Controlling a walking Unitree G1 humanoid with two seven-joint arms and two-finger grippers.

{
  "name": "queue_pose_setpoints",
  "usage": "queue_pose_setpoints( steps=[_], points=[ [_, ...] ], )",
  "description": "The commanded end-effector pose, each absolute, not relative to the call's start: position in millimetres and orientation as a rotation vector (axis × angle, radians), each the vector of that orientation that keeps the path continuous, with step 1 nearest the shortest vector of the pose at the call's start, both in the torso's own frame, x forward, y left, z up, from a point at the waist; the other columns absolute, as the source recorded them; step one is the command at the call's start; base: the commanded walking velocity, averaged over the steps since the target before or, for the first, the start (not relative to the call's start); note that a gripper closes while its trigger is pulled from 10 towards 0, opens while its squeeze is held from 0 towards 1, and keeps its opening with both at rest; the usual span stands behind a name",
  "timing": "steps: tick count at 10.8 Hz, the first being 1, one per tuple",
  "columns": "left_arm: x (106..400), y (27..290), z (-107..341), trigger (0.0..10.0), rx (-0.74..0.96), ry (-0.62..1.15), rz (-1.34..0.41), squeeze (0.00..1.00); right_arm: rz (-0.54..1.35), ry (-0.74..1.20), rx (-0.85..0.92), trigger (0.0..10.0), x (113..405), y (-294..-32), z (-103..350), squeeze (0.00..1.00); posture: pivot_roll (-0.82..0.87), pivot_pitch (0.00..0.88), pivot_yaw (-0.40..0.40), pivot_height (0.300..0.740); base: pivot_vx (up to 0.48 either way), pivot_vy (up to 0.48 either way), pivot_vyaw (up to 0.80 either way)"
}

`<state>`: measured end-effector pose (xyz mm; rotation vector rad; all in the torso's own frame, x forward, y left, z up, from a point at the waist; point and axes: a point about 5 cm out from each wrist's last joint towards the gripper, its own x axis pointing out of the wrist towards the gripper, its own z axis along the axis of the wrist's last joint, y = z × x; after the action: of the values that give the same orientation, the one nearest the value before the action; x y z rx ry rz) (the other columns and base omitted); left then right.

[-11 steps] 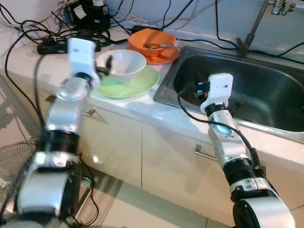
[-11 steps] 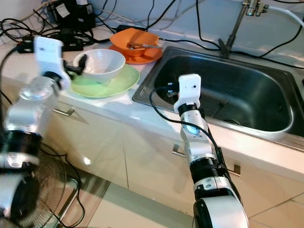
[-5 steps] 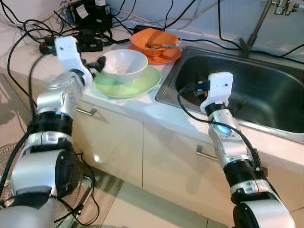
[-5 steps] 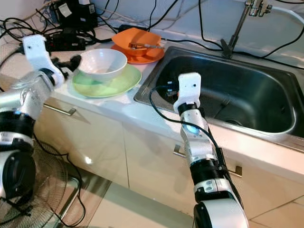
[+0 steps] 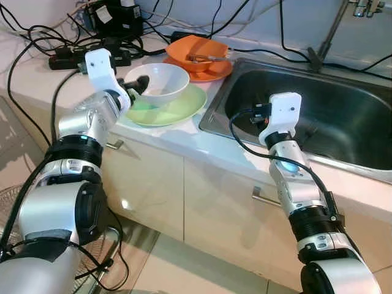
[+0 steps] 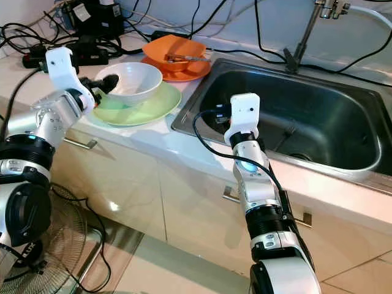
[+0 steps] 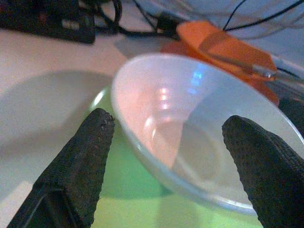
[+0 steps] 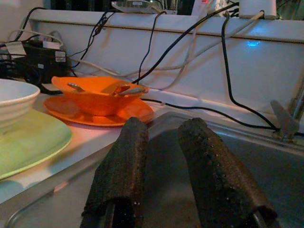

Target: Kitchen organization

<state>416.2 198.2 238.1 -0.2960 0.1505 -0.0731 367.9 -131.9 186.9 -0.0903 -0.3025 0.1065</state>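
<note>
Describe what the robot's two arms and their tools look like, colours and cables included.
Both arms are silver segments with black joint bands. White boxy wrist housings sit behind each tool. The left tool and right tool have two long, textured black fingers. A black cable loops along the right forearm, which bears a blue light.

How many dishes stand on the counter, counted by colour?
White: 1, the white bowl
Green: 1, the green plate
Orange: 2, the orange bowl and the orange plate
Total: 4

Bright, even light in the head views. The left wrist view is soft and out of focus; the sink (image 8: 199,190) is dim.
</note>
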Motion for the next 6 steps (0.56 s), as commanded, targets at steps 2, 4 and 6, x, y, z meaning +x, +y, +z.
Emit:
queue_pose_setpoints(
  steps=[2, 4, 6],
  points=[
    [418, 193, 242, 10.0, -0.339, 0.156, -0.074, 0.0, 0.099, -0.309, -0.098, 10.0, 367, -136, 189, 0.0, 0.11, 0.036, 0.019, 0.74, 0.0, 0.0, 0.0],
    [419, 192, 238, 10.0, -0.35, 0.173, -0.062, 0.0, 0.1, -0.307, -0.103, 10.0, 367, -137, 189, 0.0, 0.11, 0.032, 0.017, 0.74, 0.0, 0.0, 0.0],
    [418, 189, 231, 10.0, -0.376, 0.203, -0.053, 0.0, 0.101, -0.306, -0.105, 10.0, 367, -137, 190, 0.0, 0.11, 0.035, 0.017, 0.74, 0.0, 0.0, 0.0]
  ],
)
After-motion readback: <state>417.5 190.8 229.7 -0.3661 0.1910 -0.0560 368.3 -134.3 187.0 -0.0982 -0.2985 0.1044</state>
